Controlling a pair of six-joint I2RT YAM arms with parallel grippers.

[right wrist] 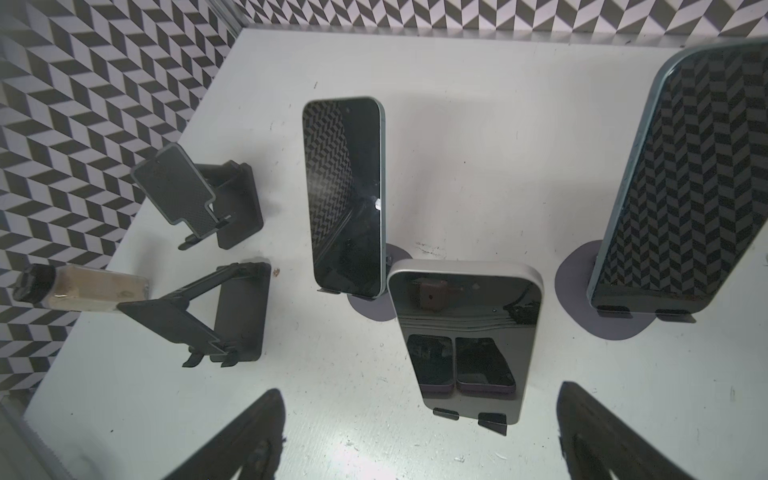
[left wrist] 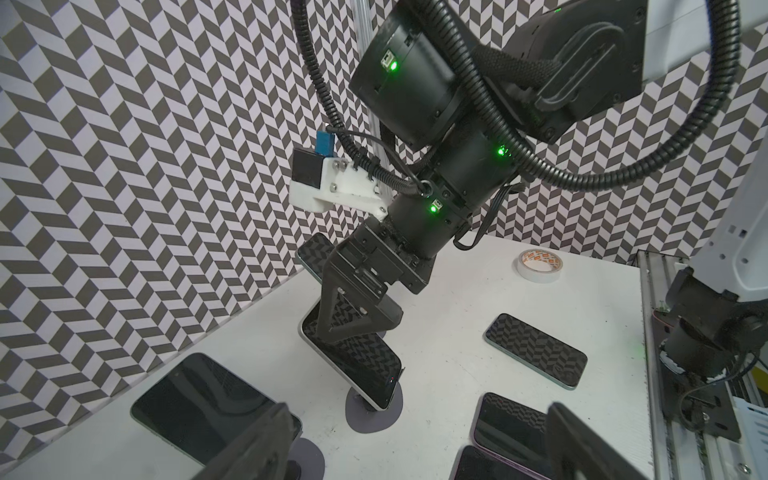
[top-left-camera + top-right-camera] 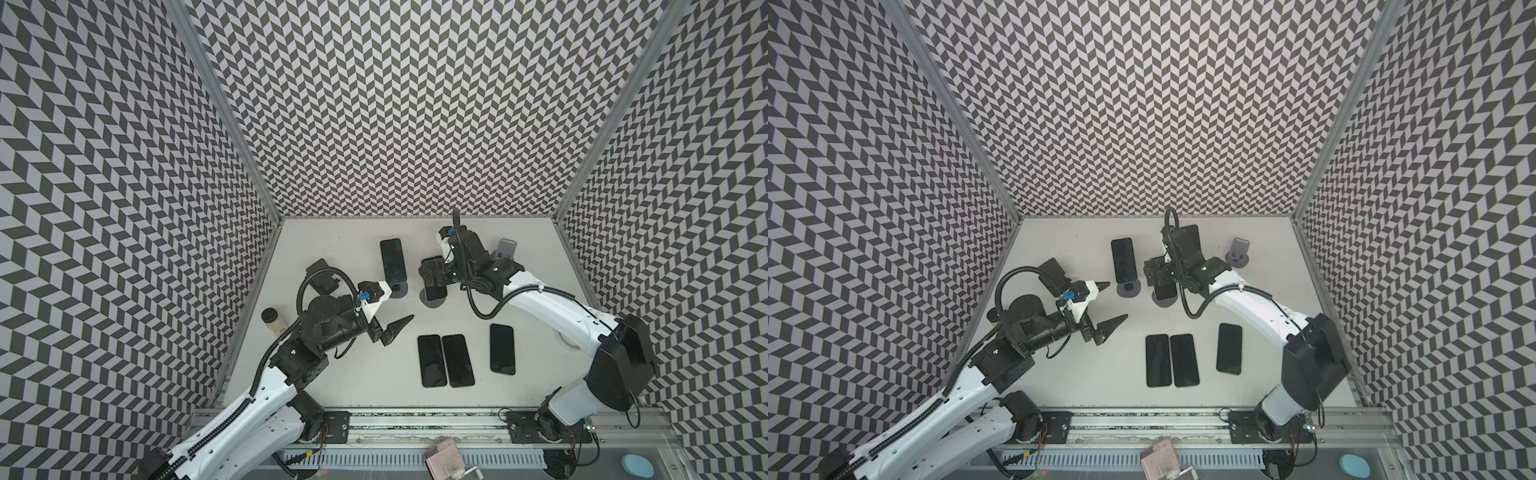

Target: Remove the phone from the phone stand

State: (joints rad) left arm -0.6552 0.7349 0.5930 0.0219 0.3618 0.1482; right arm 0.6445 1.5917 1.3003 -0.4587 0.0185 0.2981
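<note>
Left jaws apart above table (image 3: 374, 374) | right jaws apart, flanking phone (image 1: 465, 299) propped on phone stand (image 1: 492, 420)

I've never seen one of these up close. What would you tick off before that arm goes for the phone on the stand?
1. Right claw open: ok, fingers wide apart.
2. Silver-edged phone lined up between the fingers: ok in the right wrist view.
3. Phone seated on its stand lips: ok.
4. Enough room beside the teal-edged phone: cannot tell.
5. Left claw empty and off to the side: ok.
</note>
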